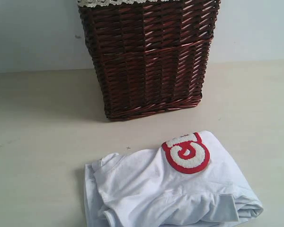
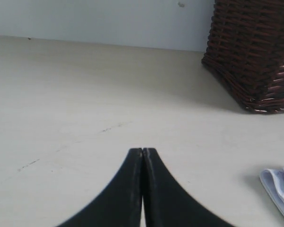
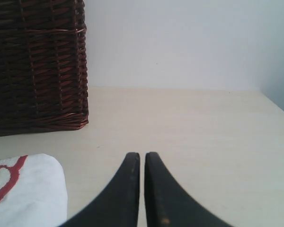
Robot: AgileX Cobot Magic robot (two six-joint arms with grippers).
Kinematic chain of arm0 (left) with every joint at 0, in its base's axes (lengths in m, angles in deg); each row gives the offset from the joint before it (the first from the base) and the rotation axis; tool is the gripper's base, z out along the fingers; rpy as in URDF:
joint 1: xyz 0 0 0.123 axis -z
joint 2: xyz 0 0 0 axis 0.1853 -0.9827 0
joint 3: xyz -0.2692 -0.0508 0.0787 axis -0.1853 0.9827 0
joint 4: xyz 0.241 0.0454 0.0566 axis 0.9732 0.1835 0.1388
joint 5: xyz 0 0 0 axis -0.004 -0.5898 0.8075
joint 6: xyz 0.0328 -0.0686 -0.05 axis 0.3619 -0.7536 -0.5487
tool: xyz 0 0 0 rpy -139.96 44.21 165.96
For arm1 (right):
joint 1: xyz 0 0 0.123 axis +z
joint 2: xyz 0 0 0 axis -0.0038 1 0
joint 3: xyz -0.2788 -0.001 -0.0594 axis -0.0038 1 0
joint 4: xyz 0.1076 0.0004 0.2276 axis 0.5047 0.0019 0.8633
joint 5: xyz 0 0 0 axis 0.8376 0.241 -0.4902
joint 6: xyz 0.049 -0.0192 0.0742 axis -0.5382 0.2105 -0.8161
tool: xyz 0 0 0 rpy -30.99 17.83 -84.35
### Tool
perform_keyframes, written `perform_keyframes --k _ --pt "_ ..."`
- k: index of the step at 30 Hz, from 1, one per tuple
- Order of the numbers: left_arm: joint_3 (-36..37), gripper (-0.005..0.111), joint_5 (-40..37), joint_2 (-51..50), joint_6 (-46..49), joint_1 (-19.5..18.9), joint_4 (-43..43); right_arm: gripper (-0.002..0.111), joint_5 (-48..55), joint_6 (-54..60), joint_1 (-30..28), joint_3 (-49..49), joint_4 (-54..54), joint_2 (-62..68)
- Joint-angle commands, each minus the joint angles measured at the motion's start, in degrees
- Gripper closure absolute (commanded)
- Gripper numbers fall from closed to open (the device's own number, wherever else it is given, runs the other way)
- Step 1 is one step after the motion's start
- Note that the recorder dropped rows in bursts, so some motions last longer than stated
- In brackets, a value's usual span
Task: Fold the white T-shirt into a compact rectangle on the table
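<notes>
While the table (image 1: 33, 142) spreads wide and pale, the basket (image 1: 149, 56) stands at its far side. The white T-shirt (image 1: 146, 189) lies bundled near, right of centre, with a red-edged letter on top. The left gripper (image 2: 142, 150) is pressed closed and the right gripper (image 3: 142, 155) nearly so, both holding nothing.

The basket (image 1: 149, 56) stands on the table (image 1: 33, 142), with the wall (image 1: 33, 33) behind it. The T-shirt (image 1: 170, 189) lies on the table in front of the basket, apart from it, with 1 letter patch (image 1: 187, 153) on the side nearest the basket.
</notes>
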Motion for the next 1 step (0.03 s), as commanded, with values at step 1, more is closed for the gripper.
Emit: perform_keyframes --k 1 --pt "0.0 0.107 0.6 0.3 0.1 -0.2 0.4 0.102 -0.2 -0.1 -0.2 0.2 0.1 -0.4"
